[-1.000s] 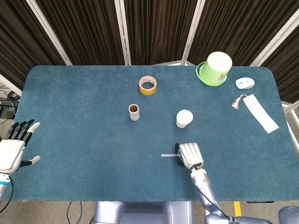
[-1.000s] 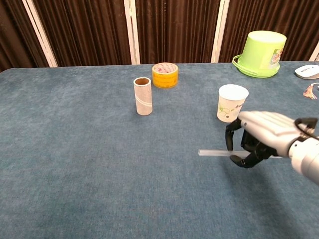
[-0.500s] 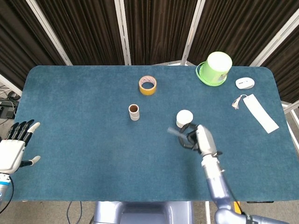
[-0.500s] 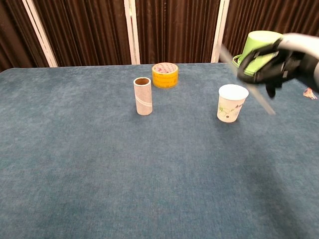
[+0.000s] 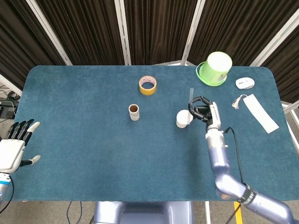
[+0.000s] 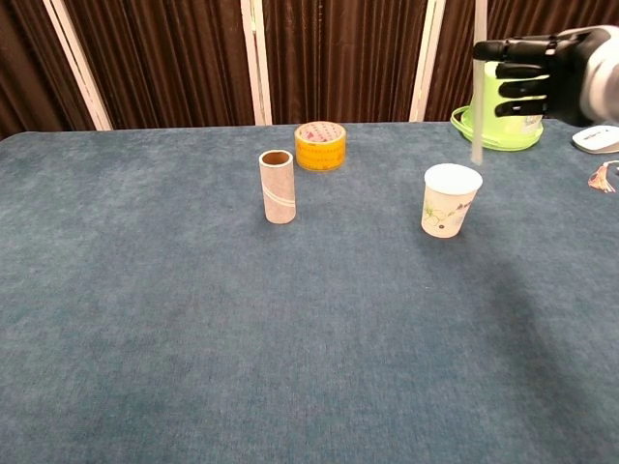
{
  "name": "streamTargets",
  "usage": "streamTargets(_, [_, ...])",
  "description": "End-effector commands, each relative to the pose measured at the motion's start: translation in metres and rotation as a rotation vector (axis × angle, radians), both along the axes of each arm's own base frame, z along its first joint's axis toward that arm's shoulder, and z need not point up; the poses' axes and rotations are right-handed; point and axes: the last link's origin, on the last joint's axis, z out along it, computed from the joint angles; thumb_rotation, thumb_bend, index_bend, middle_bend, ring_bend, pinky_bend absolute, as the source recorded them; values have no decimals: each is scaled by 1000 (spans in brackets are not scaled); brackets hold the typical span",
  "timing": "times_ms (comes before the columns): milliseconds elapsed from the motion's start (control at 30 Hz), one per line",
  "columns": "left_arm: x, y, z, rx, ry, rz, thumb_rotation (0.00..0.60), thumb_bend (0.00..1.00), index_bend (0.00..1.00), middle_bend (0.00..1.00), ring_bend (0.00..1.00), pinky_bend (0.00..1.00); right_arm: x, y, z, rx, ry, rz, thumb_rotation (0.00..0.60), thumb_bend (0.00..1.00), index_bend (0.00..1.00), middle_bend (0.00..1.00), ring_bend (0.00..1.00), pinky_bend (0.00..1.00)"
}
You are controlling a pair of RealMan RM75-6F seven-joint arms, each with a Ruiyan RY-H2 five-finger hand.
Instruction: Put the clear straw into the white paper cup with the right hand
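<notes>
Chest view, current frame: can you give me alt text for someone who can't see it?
The right hand holds the clear straw upright above the white paper cup, its lower end not yet inside. Further left on the blue table stand a cardboard tube and a yellow tape roll.

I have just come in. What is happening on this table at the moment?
The right hand holds the clear straw almost upright above the white paper cup. The straw's lower end hangs just over the cup's rim, not yet inside. The left hand rests open off the table's left edge, holding nothing. A cardboard tube and a yellow tape roll stand untouched nearby.
</notes>
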Motion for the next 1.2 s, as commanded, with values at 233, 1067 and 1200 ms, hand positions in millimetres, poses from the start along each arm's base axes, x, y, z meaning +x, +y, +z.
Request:
streamTargets(233, [1,1,0,0,-1,4,600,121,0,0,0,0,3,-21,-25,21,-52,-46,600,400,613,1000,859,672])
streamTargets(1067, [2,4,0,-2,-3,11,600,120,0,0,0,0,-22,-34,-48,56,-151,-122,600,381,613,1000,859,665])
streamTargets(1200, [2,4,0,-3,-4,12,600,121,0,0,0,0,-28,-32,-49,53,-191,-135,600,343,613,1000,859,645])
